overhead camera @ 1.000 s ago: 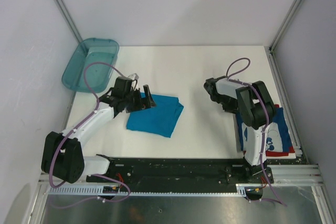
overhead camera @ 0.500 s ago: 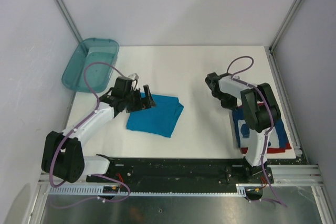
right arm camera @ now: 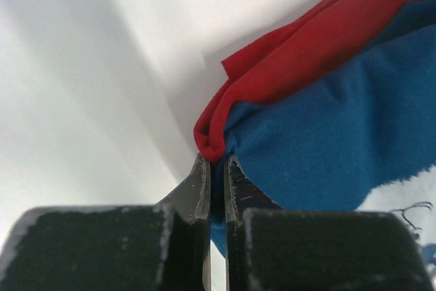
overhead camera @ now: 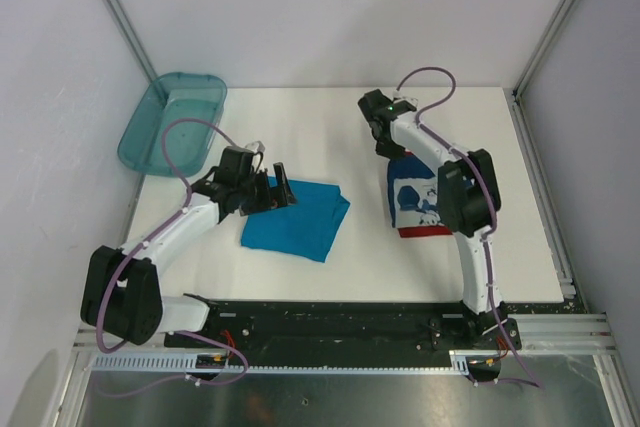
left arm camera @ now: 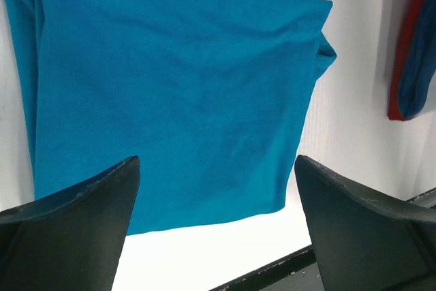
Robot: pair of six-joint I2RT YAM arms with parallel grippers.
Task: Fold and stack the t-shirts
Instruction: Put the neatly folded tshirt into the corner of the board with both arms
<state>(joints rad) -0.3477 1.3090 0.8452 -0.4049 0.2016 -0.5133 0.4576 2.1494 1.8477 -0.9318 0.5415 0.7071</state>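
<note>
Apparently mid-stacking, the right gripper (right arm camera: 216,168) is clamping the red edge of the folded dark blue printed t-shirt (overhead camera: 415,202), near the plain teal-blue folded t-shirt (overhead camera: 298,219) lying under the spread-open left gripper (left arm camera: 216,161); next, it probably needs laying on top.

Left arm (overhead camera: 185,225) low, jaws wide — right arm (overhead camera: 420,139) outstretched, jaws pinched tight.

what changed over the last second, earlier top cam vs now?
The right gripper closed on the red-edged corner of the dark blue printed shirt and dragged it from the near right edge of the table leftward and away from the bases, toward the middle. Unchanged: the left gripper is open over the teal shirt, which lies where it was; the bin hasn't moved.
</note>
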